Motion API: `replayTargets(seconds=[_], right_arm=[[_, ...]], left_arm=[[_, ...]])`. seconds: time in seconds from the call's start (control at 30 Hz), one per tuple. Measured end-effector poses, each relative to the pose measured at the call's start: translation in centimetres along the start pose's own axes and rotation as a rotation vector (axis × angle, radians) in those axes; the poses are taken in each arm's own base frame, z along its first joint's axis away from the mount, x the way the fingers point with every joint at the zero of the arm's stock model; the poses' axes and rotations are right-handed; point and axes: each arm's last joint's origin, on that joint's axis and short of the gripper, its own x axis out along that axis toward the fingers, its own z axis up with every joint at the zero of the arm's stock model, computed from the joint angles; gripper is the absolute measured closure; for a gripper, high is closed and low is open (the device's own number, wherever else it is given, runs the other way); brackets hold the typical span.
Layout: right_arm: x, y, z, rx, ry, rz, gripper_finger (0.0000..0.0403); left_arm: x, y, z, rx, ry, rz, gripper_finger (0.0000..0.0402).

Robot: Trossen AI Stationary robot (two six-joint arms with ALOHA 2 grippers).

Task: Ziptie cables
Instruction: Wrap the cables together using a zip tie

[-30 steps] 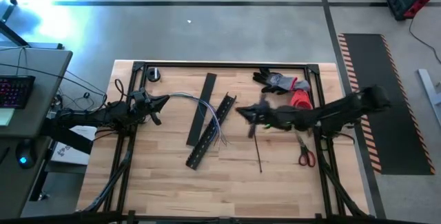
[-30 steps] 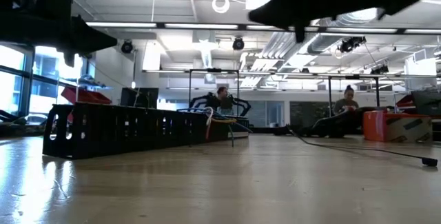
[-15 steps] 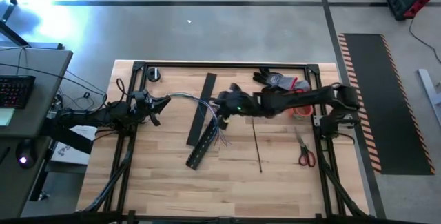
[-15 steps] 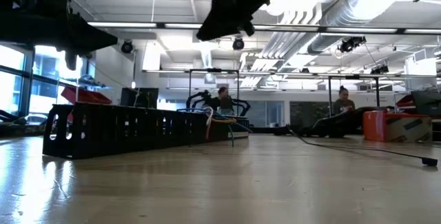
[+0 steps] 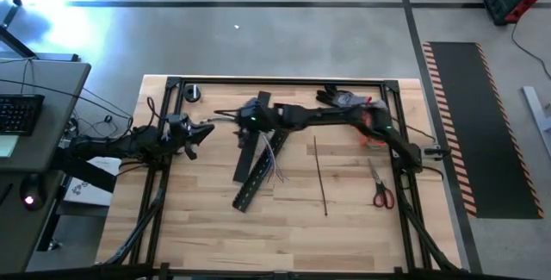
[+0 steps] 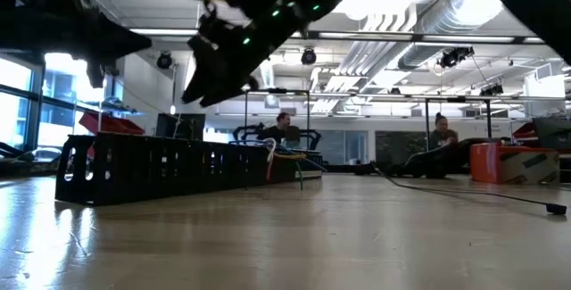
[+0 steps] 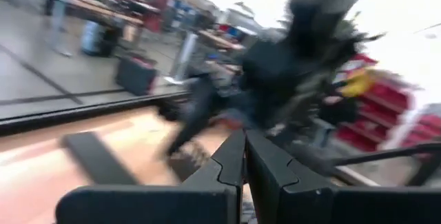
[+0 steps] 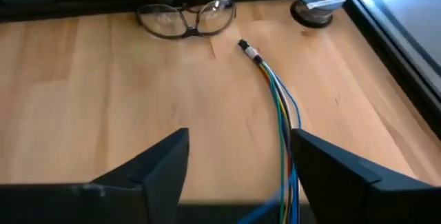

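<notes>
Cables (image 5: 274, 146) lie loose across the black slotted channel (image 5: 258, 170) near the middle of the table (image 5: 215, 228), their far end trailing toward the left arm; in the right wrist view the coloured strands (image 8: 279, 107) run out flat on the wood between that arm's fingers. No tie is around them. The ziptie (image 5: 319, 177) lies by itself on the bare wood, well apart to the right of the channel, untouched. So the job looks barely begun: the bundle has to be gathered and the tie fetched, looped and pulled tight.

The right gripper (image 5: 244, 118) reaches far across the table and hovers over the cables' upper stretch with its fingers spread and empty. The left gripper (image 5: 205, 130) waits near the table's left edge, pressed together on nothing. Scissors (image 5: 382, 192) sit by the right edge.
</notes>
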Motion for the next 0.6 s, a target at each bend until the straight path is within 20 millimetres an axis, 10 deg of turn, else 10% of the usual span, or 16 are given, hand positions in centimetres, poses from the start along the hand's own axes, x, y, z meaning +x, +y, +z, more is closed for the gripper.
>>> replayTargets(seconds=[0.6], right_arm=[[7.6,-4.9,-4.1,0.217,0.231,-0.164,0.0144]], left_arm=[[-0.7,-1.9,2.9,0.099,0.015,-0.310,0.0401]])
